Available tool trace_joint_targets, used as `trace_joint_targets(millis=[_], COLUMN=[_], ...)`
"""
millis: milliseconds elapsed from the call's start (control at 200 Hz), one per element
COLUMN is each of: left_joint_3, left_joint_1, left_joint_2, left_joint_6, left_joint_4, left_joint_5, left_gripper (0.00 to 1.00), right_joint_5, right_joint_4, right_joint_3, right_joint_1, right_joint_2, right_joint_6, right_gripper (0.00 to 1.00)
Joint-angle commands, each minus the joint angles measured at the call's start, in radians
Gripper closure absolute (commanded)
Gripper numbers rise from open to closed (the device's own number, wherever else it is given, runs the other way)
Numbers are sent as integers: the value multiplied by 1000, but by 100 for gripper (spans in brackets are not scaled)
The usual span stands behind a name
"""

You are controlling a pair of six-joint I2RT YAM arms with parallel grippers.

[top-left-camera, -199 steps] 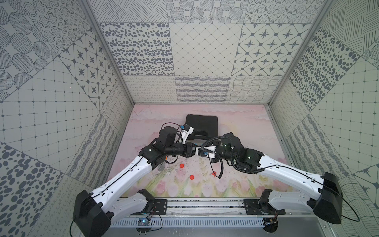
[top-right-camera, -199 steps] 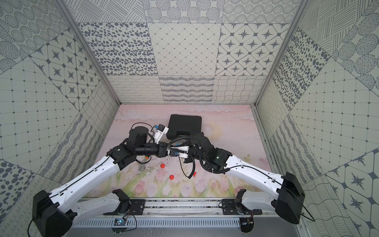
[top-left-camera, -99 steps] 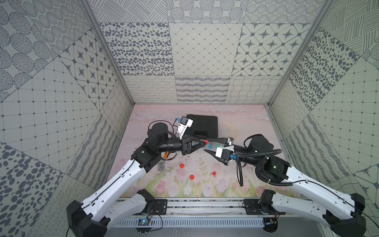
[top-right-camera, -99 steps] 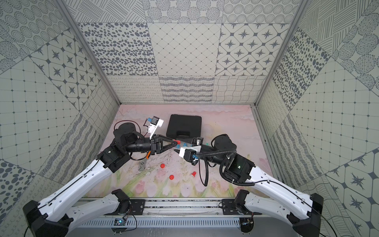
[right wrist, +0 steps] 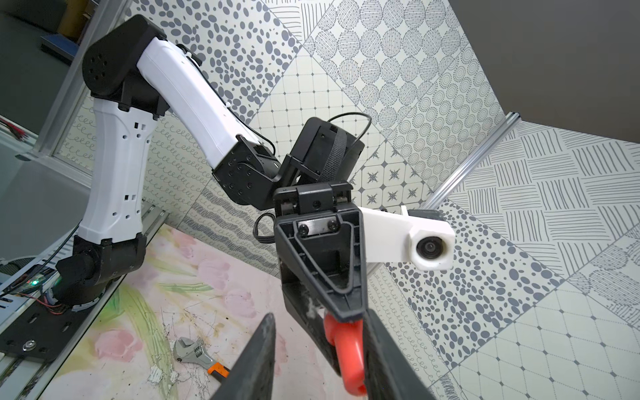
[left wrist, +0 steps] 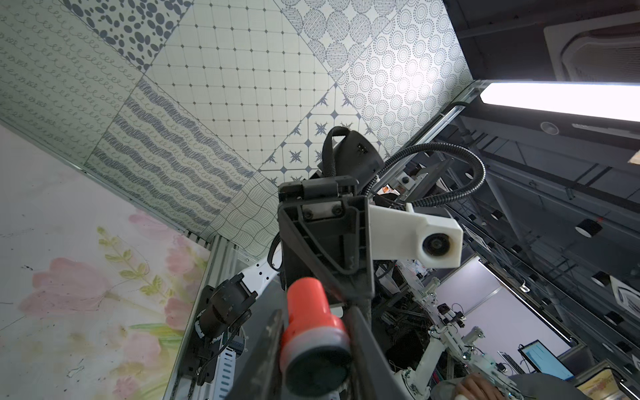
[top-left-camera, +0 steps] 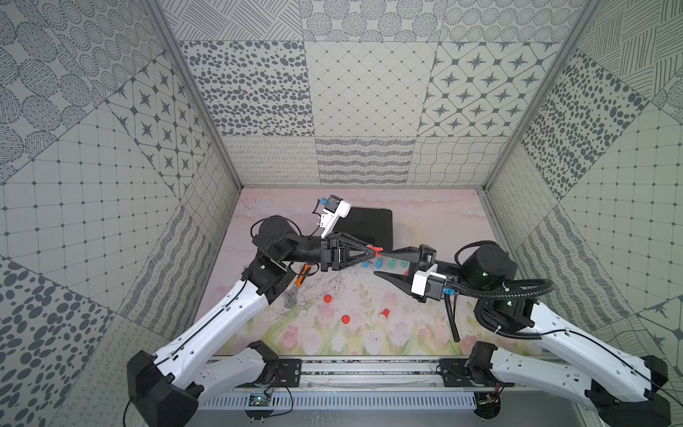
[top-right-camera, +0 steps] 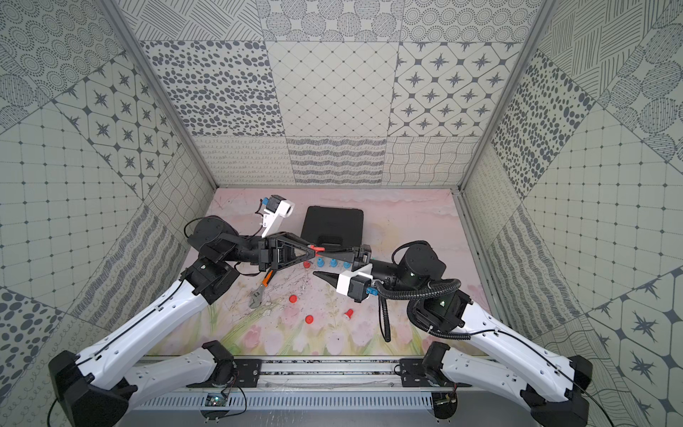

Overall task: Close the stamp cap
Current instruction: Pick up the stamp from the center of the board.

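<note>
A red stamp [top-left-camera: 376, 248] [top-right-camera: 318, 248] hangs above the mat, and my left gripper [top-left-camera: 372, 248] [top-right-camera: 314, 248] is shut on it. In the left wrist view the stamp [left wrist: 311, 325] fills the gap between the fingers of the left gripper [left wrist: 313, 311], with a pale band and a dark end towards the camera. My right gripper [top-left-camera: 379, 263] [top-right-camera: 319, 263] faces it and is open. In the right wrist view the stamp's red end [right wrist: 346, 349] lies against one finger of the right gripper [right wrist: 318, 313]. Cap and body cannot be told apart.
A black case [top-left-camera: 364, 225] lies behind the grippers. Several blue and teal stamps [top-left-camera: 379, 263] stand in a row under them. Two loose red caps [top-left-camera: 327, 298] and a red stamp [top-left-camera: 384, 314] lie nearer the front. A wrench [top-left-camera: 294, 295] lies by the left arm.
One second ago the grippers met tip to tip lower over the mat. Both arms have risen, the right gripper has opened and drawn back to the right, and the left keeps the stamp.
</note>
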Motion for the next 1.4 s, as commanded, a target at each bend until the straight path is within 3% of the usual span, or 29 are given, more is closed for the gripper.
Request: trace_joint_targets(millis=[0,250,740,951,1221,1321,1396], left_joint_3=[9,4,5,4,4,4,6], left_joint_1=[9,9,9,8,8,9,15], left_joint_2=[10,10,12,6,2,-3,-17], left_joint_6=[-124,-131,-110,-92,-79,-58,9], left_joint_4=[223,228,203,178,158,130,44], left_joint_5=[104,120,131,128,123,123,113], left_gripper=[93,93,93,93,93,89,79], right_joint_5=[22,49,33,41,63,86,108], right_joint_4=[62,74,50,49,46,43,33], right_joint_3=[30,56,81,75,76,78,79], right_joint_1=[8,11,33,36,46,51,53], right_joint_2=[18,40,67,60,57,61,65], right_joint_6=[-5,-17,-51,-51,-52,-47,-35], right_gripper=[59,60,76,72,84,86,87])
